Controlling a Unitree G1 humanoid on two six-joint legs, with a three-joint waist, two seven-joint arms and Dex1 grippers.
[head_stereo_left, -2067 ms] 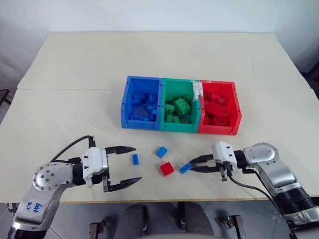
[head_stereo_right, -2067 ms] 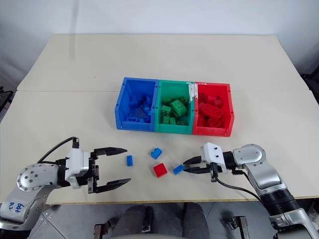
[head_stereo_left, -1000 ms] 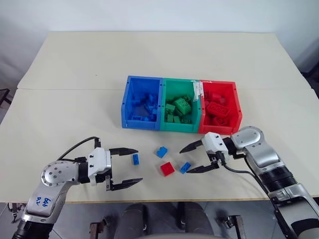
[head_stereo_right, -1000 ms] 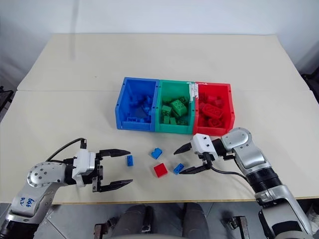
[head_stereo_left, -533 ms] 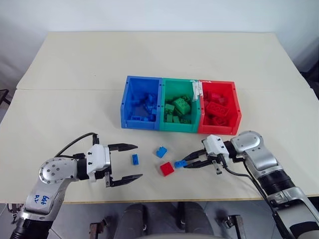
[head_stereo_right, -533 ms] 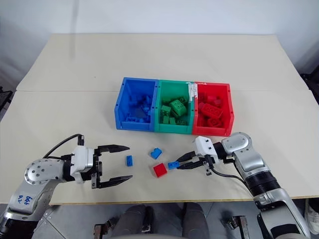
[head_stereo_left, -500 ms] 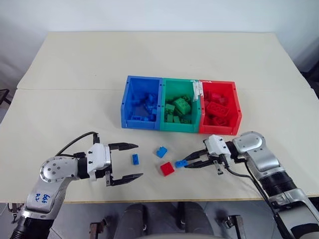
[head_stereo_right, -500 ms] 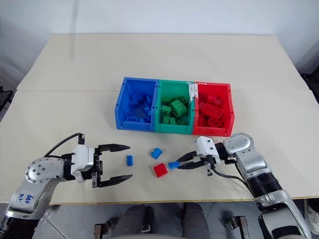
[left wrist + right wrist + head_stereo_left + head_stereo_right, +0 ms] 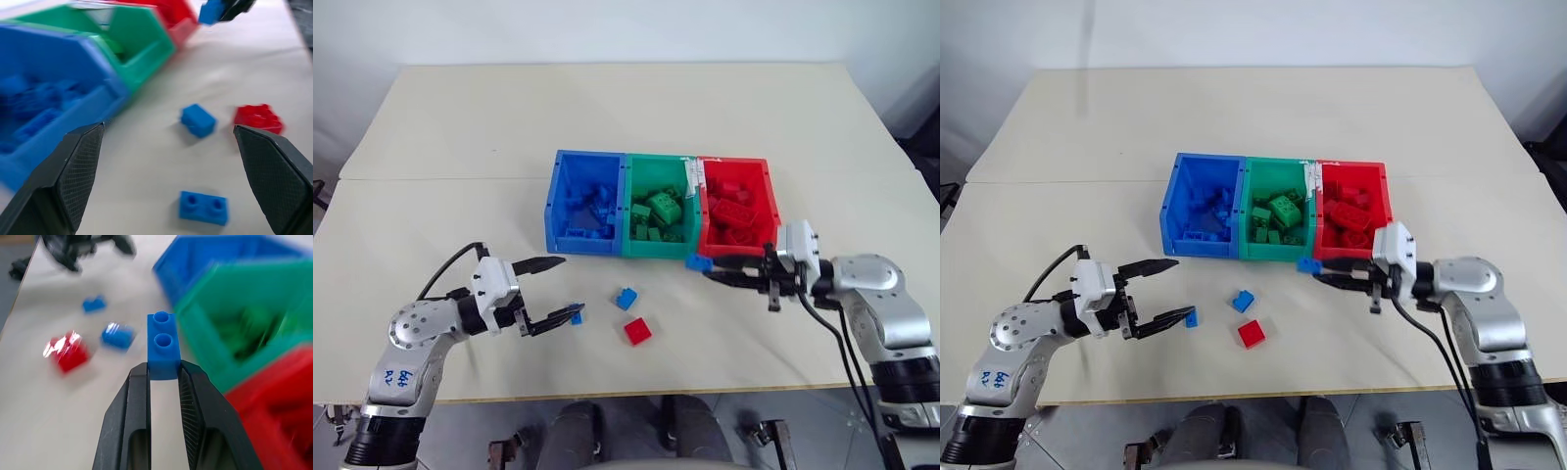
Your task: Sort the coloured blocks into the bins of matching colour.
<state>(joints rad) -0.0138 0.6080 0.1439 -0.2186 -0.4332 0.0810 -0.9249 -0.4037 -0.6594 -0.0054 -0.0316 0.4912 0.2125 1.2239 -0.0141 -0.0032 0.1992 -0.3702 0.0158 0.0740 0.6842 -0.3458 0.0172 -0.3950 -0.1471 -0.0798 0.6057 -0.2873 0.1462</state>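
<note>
Carrying a small blue brick [image 9: 163, 346], your right gripper [image 9: 713, 267] was clenched on it just before the red bin [image 9: 764, 241]. Next it needed travel across to the blue bin [image 9: 554, 208]. Your left gripper [image 9: 557, 290] stood released, its near finger over another blue brick [image 9: 203, 208].

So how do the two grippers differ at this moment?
The left gripper stands open and empty, its near finger over a small blue brick lying on the table; the right gripper is shut on another blue brick, held clear of the table. The left is low over the table's near side; the right is in front of the red bin. Both have two black fingers.
</note>
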